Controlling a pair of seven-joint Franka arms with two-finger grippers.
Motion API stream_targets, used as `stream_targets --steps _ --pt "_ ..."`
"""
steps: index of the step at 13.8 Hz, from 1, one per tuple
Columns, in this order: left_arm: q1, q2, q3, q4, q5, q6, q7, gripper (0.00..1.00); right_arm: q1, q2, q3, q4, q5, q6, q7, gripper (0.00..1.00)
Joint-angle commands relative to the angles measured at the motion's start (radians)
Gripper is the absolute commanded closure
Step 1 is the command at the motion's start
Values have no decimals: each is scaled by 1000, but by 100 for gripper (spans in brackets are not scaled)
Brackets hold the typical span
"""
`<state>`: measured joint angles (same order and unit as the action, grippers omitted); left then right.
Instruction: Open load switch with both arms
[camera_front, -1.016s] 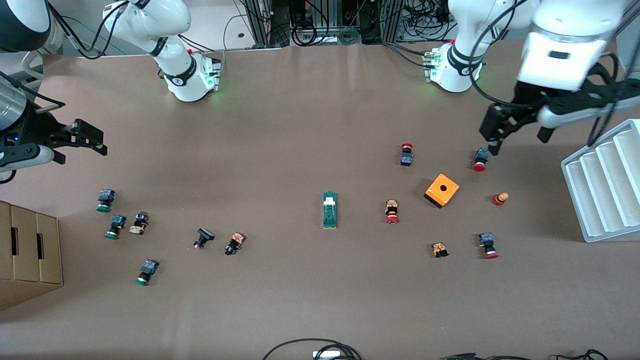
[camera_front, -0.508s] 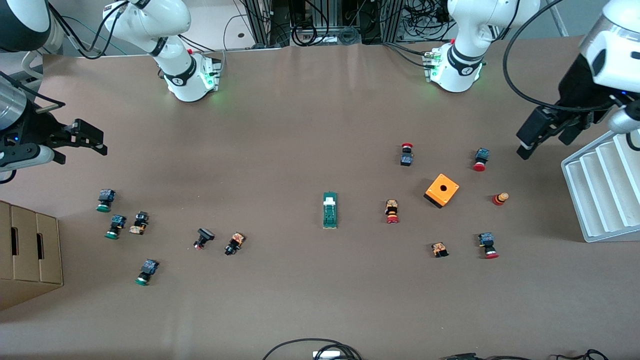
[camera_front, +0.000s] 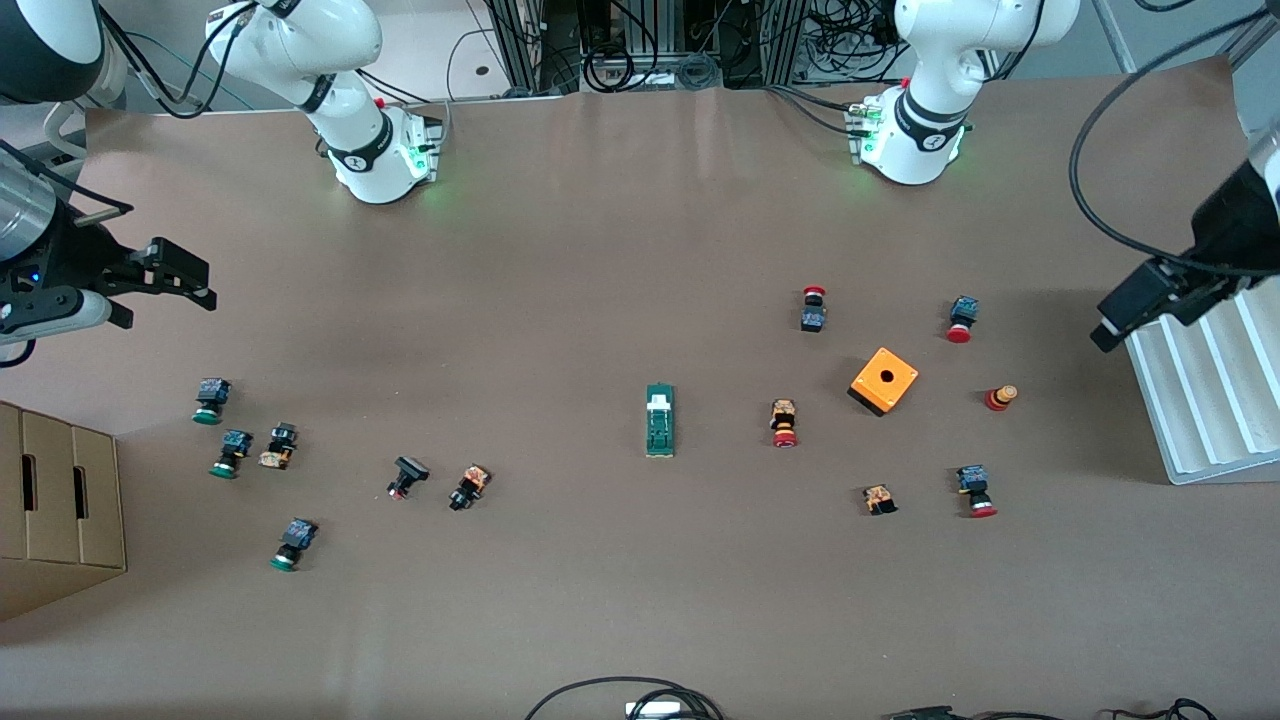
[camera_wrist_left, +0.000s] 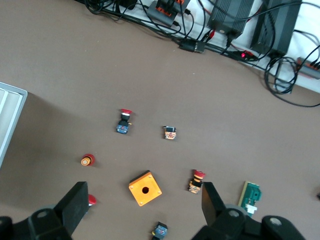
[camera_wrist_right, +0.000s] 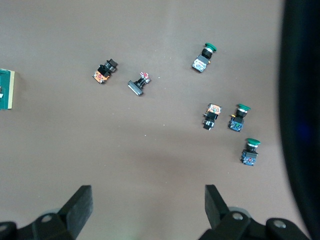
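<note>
We see both end effectors released: the left end effector (camera_front: 1125, 318) over a white tray (camera_front: 1215, 390), the right end effector (camera_front: 185, 277) over the bare worktop (camera_front: 600, 250).

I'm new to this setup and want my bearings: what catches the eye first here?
The bright orange box with a hole in its top stands out, toward the left arm's end among red-capped push buttons. Mid-table lies the dark-green load switch, untouched. Both tools are open and high: the left tool by the white rack, the right tool at its end.
</note>
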<state>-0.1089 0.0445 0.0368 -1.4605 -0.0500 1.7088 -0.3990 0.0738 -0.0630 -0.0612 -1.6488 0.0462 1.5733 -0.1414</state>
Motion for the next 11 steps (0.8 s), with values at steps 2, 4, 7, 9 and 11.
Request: stream_targets --steps 2,4,7,9,11 --pt "28 38 -11 11 -24 -87 48 0 9 3 0 14 -22 -3 0 0" --pt "25 63 -12 8 -24 -92 49 0 8 3 0 14 -22 -1 -1 0" --pt "18 77 -14 11 -24 -90 40 0 8 3 0 14 -22 -3 -1 0" --pt "20 72 -17 12 -28 -84 32 0 8 3 0 14 -20 -3 -1 0" --pt "26 75 -17 17 -17 -86 34 0 8 3 -2 14 -22 -1 -3 0"
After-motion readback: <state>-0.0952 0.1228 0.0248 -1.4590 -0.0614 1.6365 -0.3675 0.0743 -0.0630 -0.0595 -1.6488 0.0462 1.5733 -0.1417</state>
